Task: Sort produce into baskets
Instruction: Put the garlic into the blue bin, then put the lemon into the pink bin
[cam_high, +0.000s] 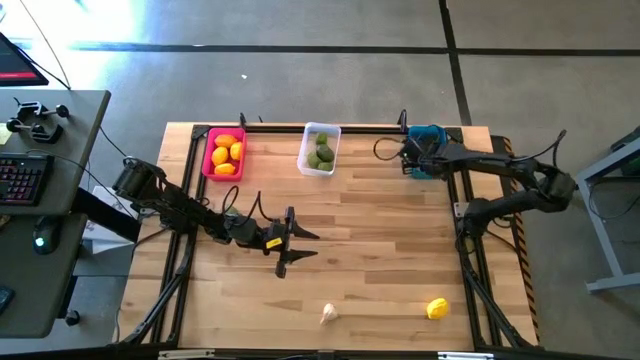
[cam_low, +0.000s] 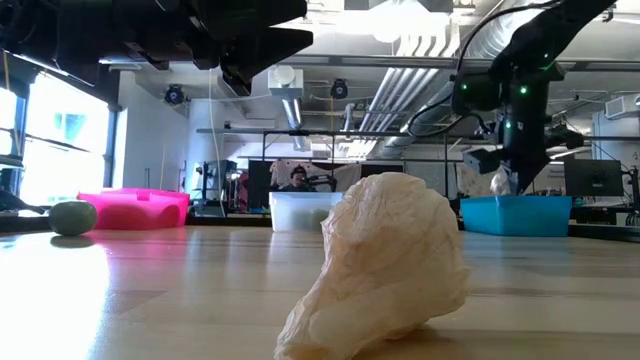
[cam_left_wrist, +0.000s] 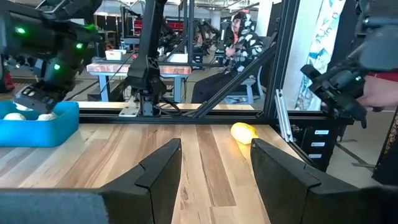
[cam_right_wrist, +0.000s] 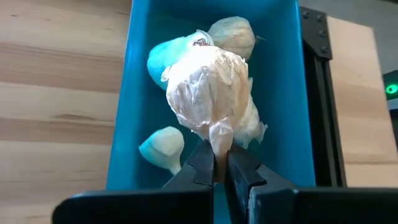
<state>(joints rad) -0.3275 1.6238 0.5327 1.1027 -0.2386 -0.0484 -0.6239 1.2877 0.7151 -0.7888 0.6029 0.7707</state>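
My right gripper (cam_right_wrist: 214, 163) hangs over the teal-blue rectangular plastic bin (cam_right_wrist: 281, 93), pinching a papery white garlic bulb (cam_right_wrist: 208, 93) by its tip — I should lower before letting go, clear of the bulbs inside. My left gripper (cam_high: 290, 243) waits, fingers apart, mid-surface.

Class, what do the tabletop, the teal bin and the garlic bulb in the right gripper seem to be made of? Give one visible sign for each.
Tabletop: apparently wood, light planks with grain lines and a slight sheen.
Teal bin: probably plastic, with smooth, uniform, thin walls.
Garlic bulb, pinched by the right gripper: dry papery skin, wrinkled and whitish; real or imitation cannot be told.
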